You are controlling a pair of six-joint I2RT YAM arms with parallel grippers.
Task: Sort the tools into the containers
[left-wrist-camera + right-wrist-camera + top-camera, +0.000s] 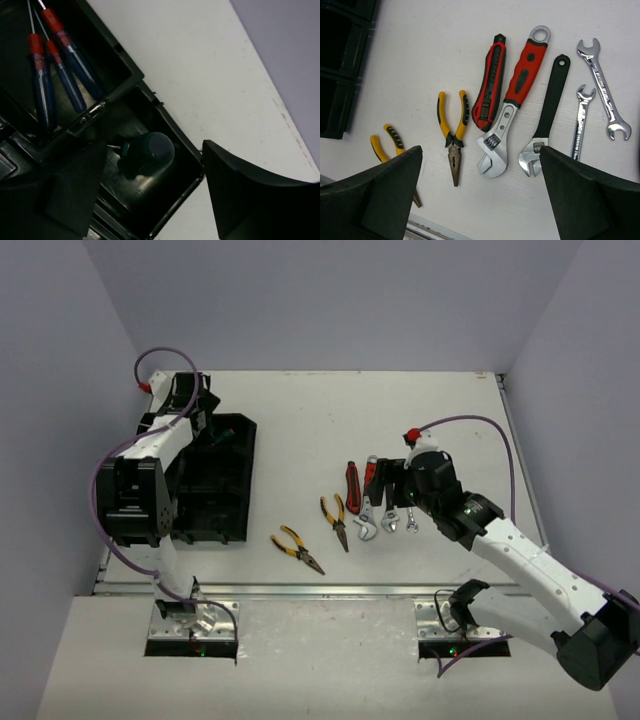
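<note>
The black organizer tray (244, 475) lies at the left. My left gripper (203, 418) hangs open over its far end. In the left wrist view the left gripper (165, 200) is empty above a compartment holding a green-handled screwdriver (147, 152). Three red-and-blue screwdrivers (65, 75) lie in the adjoining compartment. My right gripper (392, 486) is open and empty above a row of tools. Between its fingers (382, 200) lie yellow-handled pliers (452, 135), a red cutter (490, 82), a red-handled adjustable wrench (512, 100) and a black-handled wrench (547, 115). Two silver wrenches (602, 90) lie to the right.
A second pair of yellow pliers (297, 549) lies nearest the table's front edge, left of the row. The tray's corner (340, 75) shows at the upper left of the right wrist view. Grey walls close in the table on three sides.
</note>
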